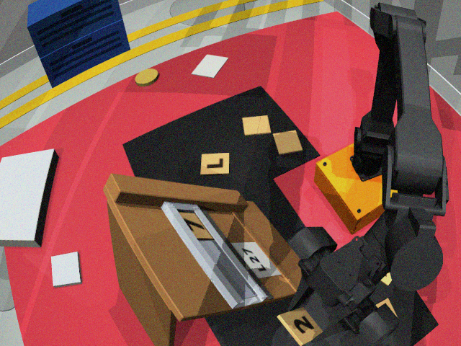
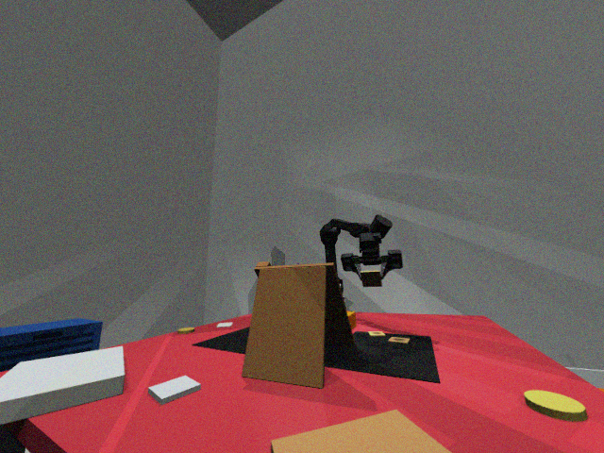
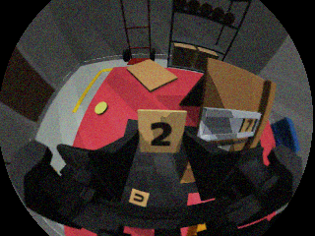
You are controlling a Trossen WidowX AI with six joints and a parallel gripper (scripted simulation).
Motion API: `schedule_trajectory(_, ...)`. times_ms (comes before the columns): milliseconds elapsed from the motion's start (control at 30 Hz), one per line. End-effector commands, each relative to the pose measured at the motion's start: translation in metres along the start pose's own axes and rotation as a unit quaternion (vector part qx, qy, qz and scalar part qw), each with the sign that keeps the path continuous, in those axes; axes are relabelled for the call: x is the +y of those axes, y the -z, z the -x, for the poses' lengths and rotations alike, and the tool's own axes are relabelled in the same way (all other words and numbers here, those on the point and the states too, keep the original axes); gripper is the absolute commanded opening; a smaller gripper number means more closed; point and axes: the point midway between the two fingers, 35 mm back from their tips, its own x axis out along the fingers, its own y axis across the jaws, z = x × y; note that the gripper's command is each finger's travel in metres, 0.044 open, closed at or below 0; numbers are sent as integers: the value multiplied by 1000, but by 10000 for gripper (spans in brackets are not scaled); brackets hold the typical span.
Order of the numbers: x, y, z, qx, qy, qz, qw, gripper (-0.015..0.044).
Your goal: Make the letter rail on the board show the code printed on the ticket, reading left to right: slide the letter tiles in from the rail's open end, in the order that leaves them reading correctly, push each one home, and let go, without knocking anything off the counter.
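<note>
My gripper (image 1: 305, 323) (image 2: 371, 273) (image 3: 160, 133) is shut on the 2 tile (image 1: 294, 323) (image 2: 371, 278) (image 3: 148, 118). It holds the tile in the air, off the rail's open lower-right end in the top view. The sloped board (image 1: 156, 253) (image 2: 285, 327) (image 3: 231, 84) carries the rail (image 1: 202, 254) (image 3: 231, 112). The 7 tile (image 1: 196, 225) (image 3: 247, 125) sits inside at the far, closed end; the rest of the rail is empty. The ticket (image 1: 258, 259) reads L27. The L tile (image 1: 215, 163) lies face up on the black mat (image 1: 167, 148) behind the board.
Two blank-looking tiles (image 1: 256, 125) (image 1: 287, 141) lie near the L tile. A U tile (image 3: 139, 198) and another tile (image 2: 377, 333) lie below the arm. White slabs (image 1: 26, 197) (image 1: 66, 269), a yellow disc (image 1: 146, 76) and a blue box (image 1: 80, 40) stand around the board.
</note>
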Motion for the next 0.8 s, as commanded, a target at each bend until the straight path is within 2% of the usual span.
schedule_trajectory(0, 10, 9, 3, 3, -2, 4, 1000, 0)
schedule_trajectory(100, 11, 10, -2, 3, -3, 4, 1000, 0)
schedule_trajectory(333, 11, 9, -45, 1, -3, 4, 1000, 0)
schedule_trajectory(767, 9, 9, -45, 1, -2, 4, 1000, 0)
